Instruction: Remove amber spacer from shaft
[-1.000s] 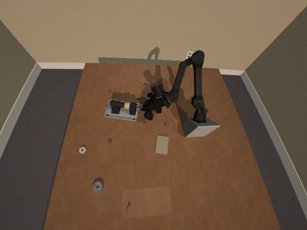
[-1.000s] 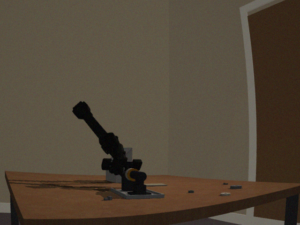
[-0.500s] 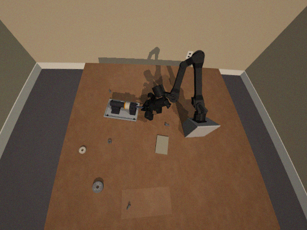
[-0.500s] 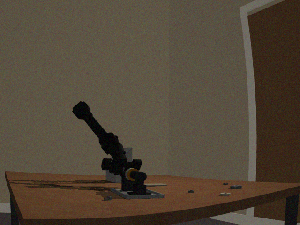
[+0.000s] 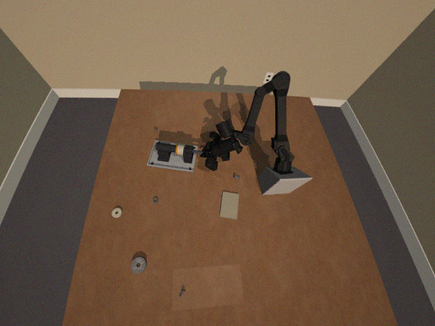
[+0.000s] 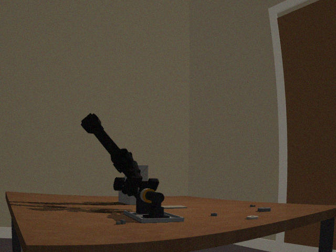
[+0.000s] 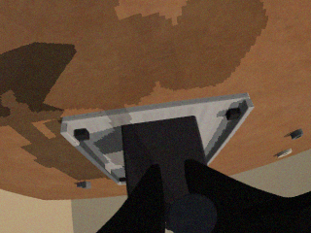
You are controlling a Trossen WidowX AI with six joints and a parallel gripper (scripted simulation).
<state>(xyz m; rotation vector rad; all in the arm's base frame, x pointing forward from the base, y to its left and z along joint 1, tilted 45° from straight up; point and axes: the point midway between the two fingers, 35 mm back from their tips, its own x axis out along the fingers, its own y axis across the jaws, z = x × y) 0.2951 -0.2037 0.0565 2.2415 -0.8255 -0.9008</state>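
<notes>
The big black housing block (image 5: 163,155) (image 6: 156,211) stands on the grey tray (image 5: 170,168) (image 7: 155,108). The amber spacer (image 5: 177,149) (image 6: 144,196) is up on the shaft line beside the housing's dark cylinder; any small gap there cannot be told. Pale spacers (image 5: 181,150) sit behind it, against the second black block (image 5: 188,154) (image 7: 162,141). The grey shaft (image 5: 198,151) runs out of that block to my gripper (image 5: 202,153) (image 7: 172,167), which is shut on the shaft. In the wrist view a dark round end lies between the fingers. My gripper's fingertips are hidden in the exterior view.
A flat beige pad (image 5: 229,205) lies in front of the arm. A cream ring (image 5: 121,212) (image 6: 252,217), a grey disc (image 5: 134,265) (image 6: 264,209) and several small grey parts lie around the table. One small part (image 5: 155,129) lies behind the tray.
</notes>
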